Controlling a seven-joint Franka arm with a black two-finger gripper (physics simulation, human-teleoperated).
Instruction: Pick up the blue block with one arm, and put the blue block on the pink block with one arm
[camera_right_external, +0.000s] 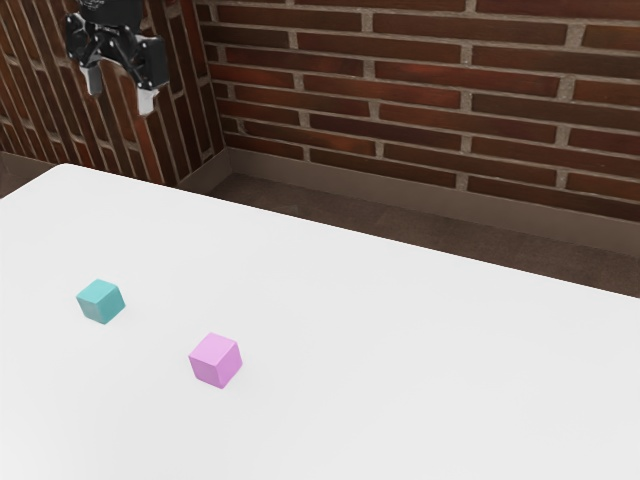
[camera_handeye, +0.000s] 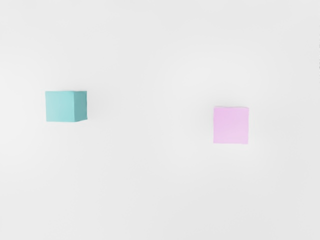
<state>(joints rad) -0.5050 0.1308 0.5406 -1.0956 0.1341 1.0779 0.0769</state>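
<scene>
Spanning the scene, the white surface (camera_right_external: 400, 350) carries both blocks, while the black fingers (camera_right_external: 146, 98) hang spread and empty high above it. I judge a slightly off descent could knock the blue block (camera_right_external: 101, 301), lying near the pink block (camera_right_external: 216, 360), askew. The exterior view gives that height; the wrist view gives the blocks' square outlines and gap from above.

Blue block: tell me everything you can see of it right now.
The blue block is a small teal-blue cube, matte and plain. It sits flat on the white table, one vertical edge turned toward the exterior camera. It lies to the exterior view's left of the pink block, apart from it. Only the table touches it; the open jaws hang high above.
</scene>
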